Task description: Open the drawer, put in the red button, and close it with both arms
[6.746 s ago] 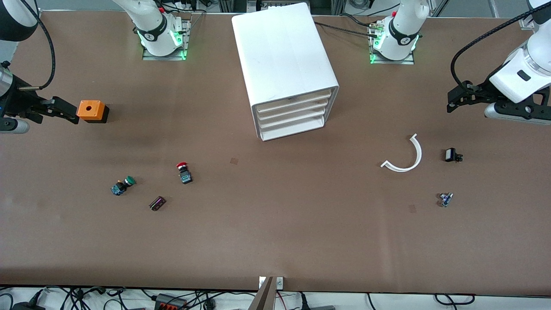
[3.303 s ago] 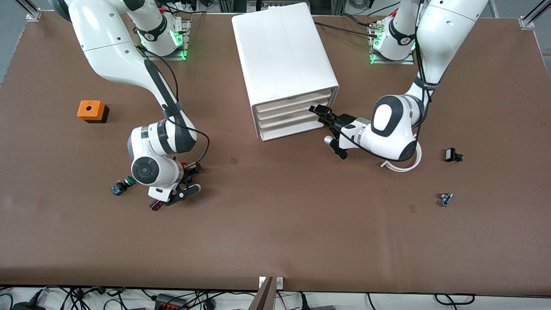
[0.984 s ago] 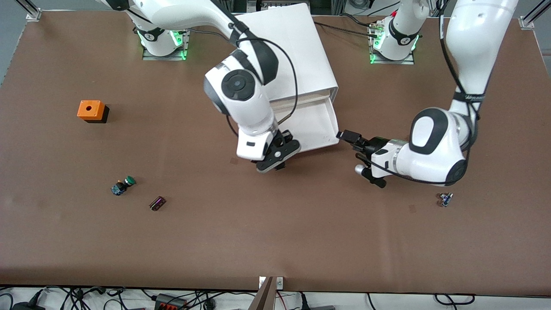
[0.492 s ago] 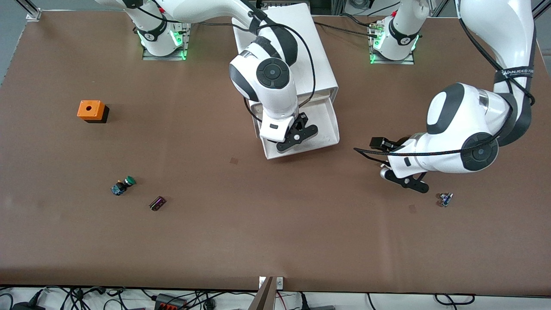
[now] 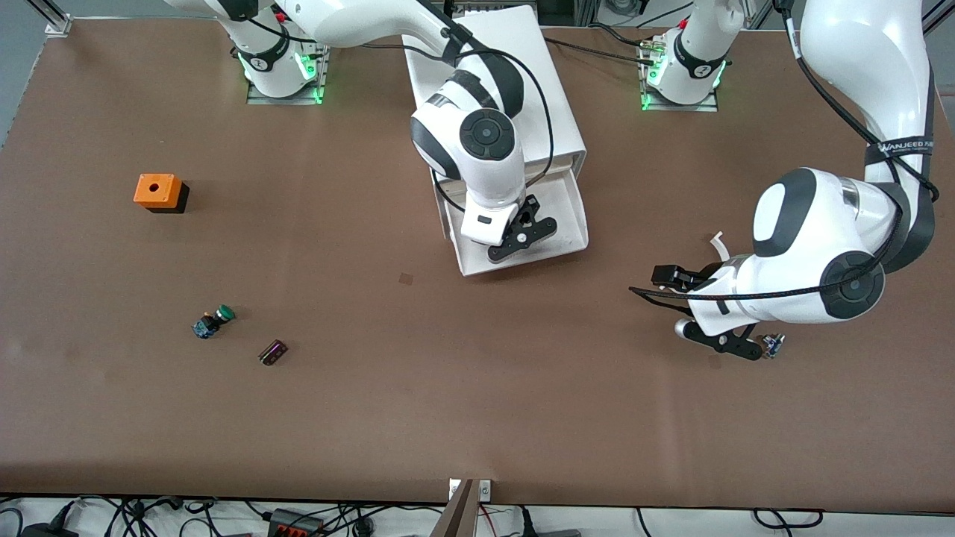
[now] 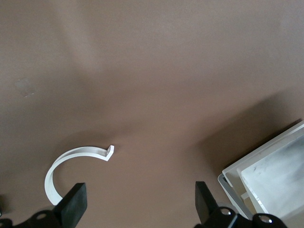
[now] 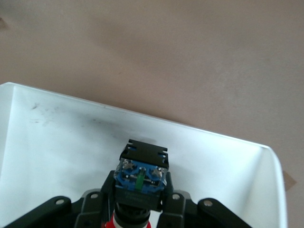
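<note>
On the brown tabletop (image 5: 477, 388), toward the right arm's end, lie an orange cube (image 5: 157, 191), a green-capped button (image 5: 213, 321) and, just beside it and nearer the front camera, a small dark part (image 5: 273, 352). Toward the left arm's end a curved white strip (image 6: 71, 163) lies on the tabletop, mostly hidden under the left arm in the front view, and a tiny bluish part (image 5: 773, 344) sits just beside that arm's wrist.

The white cabinet (image 5: 492, 82) stands between the two bases, its drawer (image 5: 571, 216) pulled out toward the front camera.

The right claw (image 5: 522, 233) hangs over the open drawer, clamped on the red button (image 7: 140, 178), whose black and bluish body points down at the tray floor.

The left claw (image 6: 137, 202) hovers over bare tabletop between the drawer and the white strip, fingers spread wide, holding nothing.
</note>
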`<state>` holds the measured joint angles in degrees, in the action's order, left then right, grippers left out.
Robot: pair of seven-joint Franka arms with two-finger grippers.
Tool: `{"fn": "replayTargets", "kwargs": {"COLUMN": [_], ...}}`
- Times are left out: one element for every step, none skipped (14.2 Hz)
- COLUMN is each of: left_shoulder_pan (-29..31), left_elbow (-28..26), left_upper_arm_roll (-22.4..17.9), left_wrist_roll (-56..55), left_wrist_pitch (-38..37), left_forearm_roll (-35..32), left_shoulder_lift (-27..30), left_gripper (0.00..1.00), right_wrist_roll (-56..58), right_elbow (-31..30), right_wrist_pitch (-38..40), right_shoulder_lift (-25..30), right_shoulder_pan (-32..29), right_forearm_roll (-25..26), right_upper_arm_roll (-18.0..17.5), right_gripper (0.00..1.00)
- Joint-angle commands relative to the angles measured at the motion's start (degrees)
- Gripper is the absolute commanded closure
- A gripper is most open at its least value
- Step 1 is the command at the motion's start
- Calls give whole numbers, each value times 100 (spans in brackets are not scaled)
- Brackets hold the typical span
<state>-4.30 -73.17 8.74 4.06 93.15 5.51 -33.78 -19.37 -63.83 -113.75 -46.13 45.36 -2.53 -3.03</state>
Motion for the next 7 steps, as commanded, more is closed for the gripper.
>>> {"fn": "replayTargets", "kwargs": {"left_shoulder_pan": [-45,-53,-53,-62,-62,-71,-71], "left_elbow": [215,215,206,198,189,189,189], "left_upper_arm_roll": [23,23,23,23,23,14,23], "left_wrist_roll": [-343,-388,-415,-423,-424,-424,-424], "left_wrist_pitch": [-68,-68,-68,-60,-60,-60,-60], "left_forearm_roll": [-156,-165,-165,-165,-165,-191,-235], "left_shoulder_lift": [-77,-68,-68,-68,-68,-68,-68], "left_gripper": [0,0,0,0,0,0,0], "right_wrist_roll": [-216,-312,-331,-331,-331,-331,-357], "right_elbow": [266,275,275,275,292,319,397], "right_wrist_pitch": [46,38,37,20,11,20,46], "right_shoulder_lift": [-159,-177,-185,-186,-186,-177,-168], "right_shoulder_pan": [78,122,139,148,140,140,113], "right_forearm_roll": [-116,-116,-116,-107,-107,-107,-116], "right_upper_arm_roll": [-40,-40,-31,-31,-22,4,-4], "right_gripper": [100,100,100,82,1,0,0]}}
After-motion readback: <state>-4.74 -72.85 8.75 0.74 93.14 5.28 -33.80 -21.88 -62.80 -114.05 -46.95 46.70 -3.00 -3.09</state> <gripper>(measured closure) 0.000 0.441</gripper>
